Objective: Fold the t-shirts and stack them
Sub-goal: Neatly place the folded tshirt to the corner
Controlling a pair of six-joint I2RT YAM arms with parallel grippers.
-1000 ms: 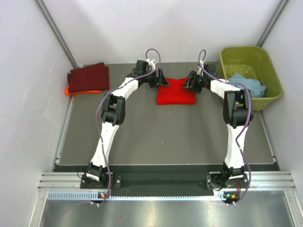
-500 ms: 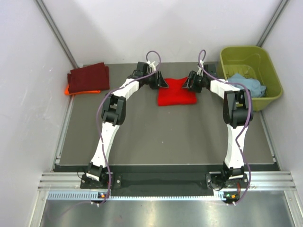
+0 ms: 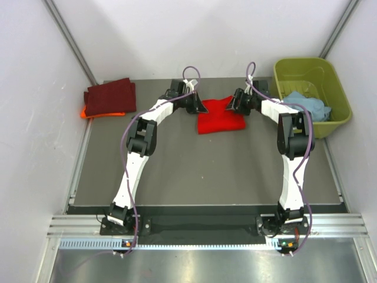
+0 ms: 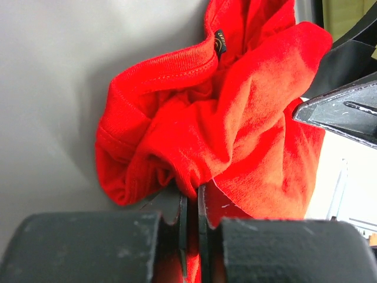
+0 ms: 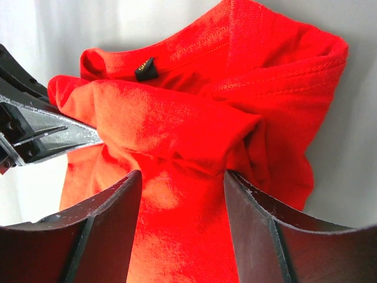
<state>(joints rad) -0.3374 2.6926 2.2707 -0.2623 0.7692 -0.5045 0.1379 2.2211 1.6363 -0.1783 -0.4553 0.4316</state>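
The bright red t-shirt (image 3: pixel 221 119) lies folded at the back middle of the table. My left gripper (image 3: pixel 202 107) is at its left back corner, shut on a bunched fold of the red cloth (image 4: pixel 235 118); the jaws (image 4: pixel 191 200) pinch it with almost no gap. My right gripper (image 3: pixel 231 105) is at the right back corner, open. Its fingers (image 5: pixel 182 183) stand wide apart on either side of a ridge of the red t-shirt (image 5: pixel 194 118). A dark maroon t-shirt (image 3: pixel 111 95) lies folded on an orange one (image 3: pixel 88 112) at the back left.
An olive-green tub (image 3: pixel 303 66) stands at the back right, with a light blue t-shirt (image 3: pixel 307 106) crumpled inside. White walls close in the table on three sides. The right gripper's finger (image 4: pixel 347 112) shows close by in the left wrist view.
My left gripper has shut on the red t-shirt's left back corner and bunched the cloth there. The right gripper has stayed open in place.
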